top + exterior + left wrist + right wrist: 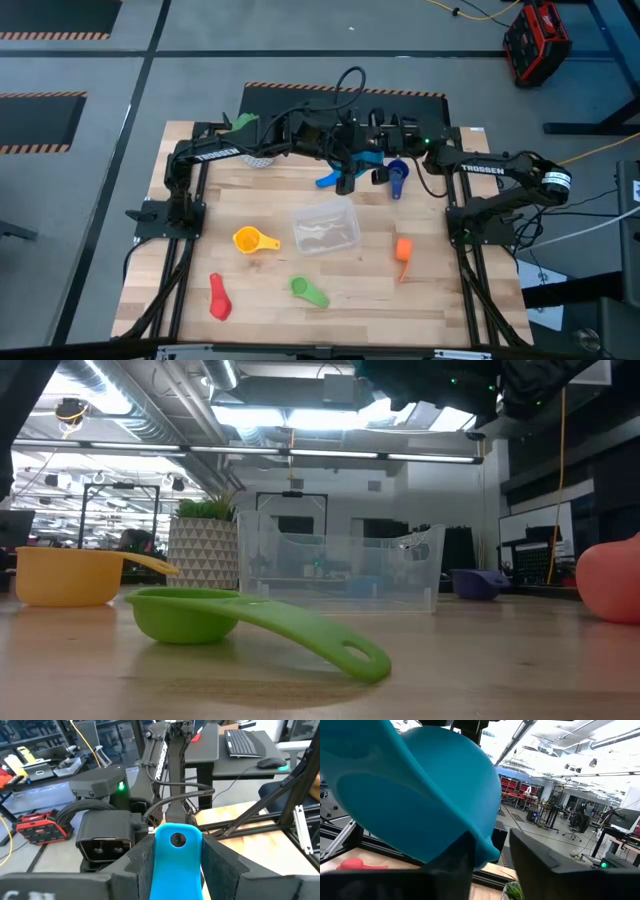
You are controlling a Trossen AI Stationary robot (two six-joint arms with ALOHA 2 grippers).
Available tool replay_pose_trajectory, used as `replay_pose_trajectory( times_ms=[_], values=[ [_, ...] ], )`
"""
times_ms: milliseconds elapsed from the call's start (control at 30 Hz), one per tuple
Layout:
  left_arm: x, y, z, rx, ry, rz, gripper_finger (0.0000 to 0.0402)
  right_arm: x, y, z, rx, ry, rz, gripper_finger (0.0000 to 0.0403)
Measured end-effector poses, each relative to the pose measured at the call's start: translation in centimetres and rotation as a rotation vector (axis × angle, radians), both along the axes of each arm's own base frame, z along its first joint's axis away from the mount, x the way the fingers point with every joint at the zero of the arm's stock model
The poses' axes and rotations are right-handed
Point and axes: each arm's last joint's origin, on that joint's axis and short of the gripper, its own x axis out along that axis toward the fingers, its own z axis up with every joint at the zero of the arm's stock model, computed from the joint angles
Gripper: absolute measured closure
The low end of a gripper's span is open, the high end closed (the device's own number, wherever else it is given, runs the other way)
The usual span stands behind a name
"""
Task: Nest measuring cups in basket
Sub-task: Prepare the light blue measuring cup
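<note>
My left gripper (360,160) is raised over the table's far middle, shut on the light blue measuring cup (328,181). My right gripper (346,184) reaches in beneath it, closing on that cup's bowl (410,795). The clear basket (325,228) stands on the table's middle. Lying on the wood are the dark blue cup (397,178), the yellow cup (250,240), the orange cup (403,250), the green cup (308,291) and the red cup (219,298). My left gripper pinches the light blue cup's flat handle (172,870) by its two long edges between its fingers. The handle runs along the fingers, and its holed free end (177,840) sticks out past them. The cup is lifted clear of the table. My right gripper has the bowl's rim (490,851) between its two fingers (535,855), coming slanting up from the table's right side. Which finger is inside the bowl I cannot tell. The bowl is lifted clear of the table.
A potted green plant (205,545) stands at the far left of the table, behind the basket (340,565). The loose cups ring the basket on its left, right and near sides. Bare wood lies along the table's near edge (400,320).
</note>
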Motion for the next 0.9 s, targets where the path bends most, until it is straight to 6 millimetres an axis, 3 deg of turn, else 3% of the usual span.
replay_pose_trajectory(
  times_ms=[233, 633, 900],
  values=[
    [0.0, 0.0, -0.1, 0.015, 0.013, 0.012, 0.0268, 0.0, 0.0, 0.0, 0.018, 0.001, 0.001, 0.0386],
    [-0.7, 0.1, 0.1, 0.082, 0.037, 0.071, 0.0265, 0.0, -0.2, -0.1, 0.090, 0.018, -0.042, 0.0387],
    [-4.2, -0.1, 1.9, 0.094, 0.105, 0.125, 0.0266, 0.0, -0.9, -1.1, 0.129, 0.096, -0.140, 0.0390]
  ],
)
